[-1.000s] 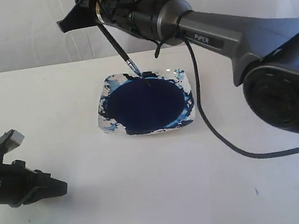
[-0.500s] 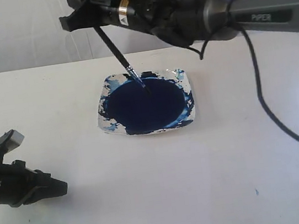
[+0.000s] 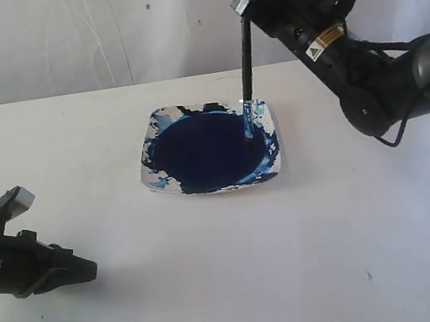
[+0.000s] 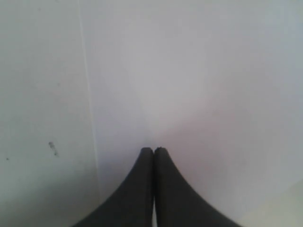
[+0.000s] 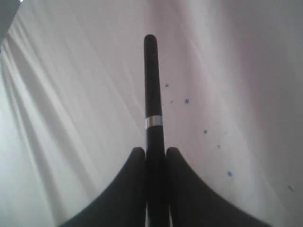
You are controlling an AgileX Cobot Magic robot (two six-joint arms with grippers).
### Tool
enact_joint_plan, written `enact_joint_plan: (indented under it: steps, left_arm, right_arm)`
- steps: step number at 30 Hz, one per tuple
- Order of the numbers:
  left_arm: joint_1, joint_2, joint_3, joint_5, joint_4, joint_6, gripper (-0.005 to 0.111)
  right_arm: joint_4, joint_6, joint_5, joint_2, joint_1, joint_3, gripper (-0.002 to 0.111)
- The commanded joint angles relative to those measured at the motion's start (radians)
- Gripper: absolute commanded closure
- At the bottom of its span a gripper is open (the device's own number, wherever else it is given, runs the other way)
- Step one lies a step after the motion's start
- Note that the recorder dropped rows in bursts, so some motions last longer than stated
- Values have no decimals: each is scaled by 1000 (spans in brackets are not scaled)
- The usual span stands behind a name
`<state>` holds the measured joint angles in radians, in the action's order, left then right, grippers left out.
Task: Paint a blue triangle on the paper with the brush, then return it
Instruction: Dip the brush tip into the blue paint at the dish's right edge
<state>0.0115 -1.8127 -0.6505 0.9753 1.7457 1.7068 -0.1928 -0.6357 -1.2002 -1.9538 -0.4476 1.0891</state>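
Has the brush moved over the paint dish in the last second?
Yes, the brush shifted rightward across the dish, its tip now near the right rim, handle nearly upright.

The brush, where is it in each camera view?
Exterior view: the brush stands nearly upright, tip in the paint dish.
Left wrist view: not in it.
Right wrist view: the brush runs out between the jaws.
Shared landmark: the right gripper holding it.

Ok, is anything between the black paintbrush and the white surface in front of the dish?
Nothing visible, beyond the rim of the clear square dish of blue paint where the right gripper holds the black-handled paintbrush.
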Motion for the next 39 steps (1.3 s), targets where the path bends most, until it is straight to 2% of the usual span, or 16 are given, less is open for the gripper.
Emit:
enact_joint_plan:
  steps: [1,6,17,23,39]
  left_arm:
    - [-1,4,9,-4,-1,-7,107]
    - [-1,4,9,-4,-1,-7,107]
    - [-1,4,9,-4,-1,-7,107]
    - [-1,4,9,-4,-1,-7,107]
    - [-1,4,9,-4,-1,-7,107]
  right_arm:
    - [163,1,-21,-75,13,9,108]
    - [231,-135,-21,-216,13,99,108]
    - [288,-127,-21,-323,13,187,108]
    - [330,14,-21,-333,13,189,108]
    - [263,68,-21,-333,13,189,108]
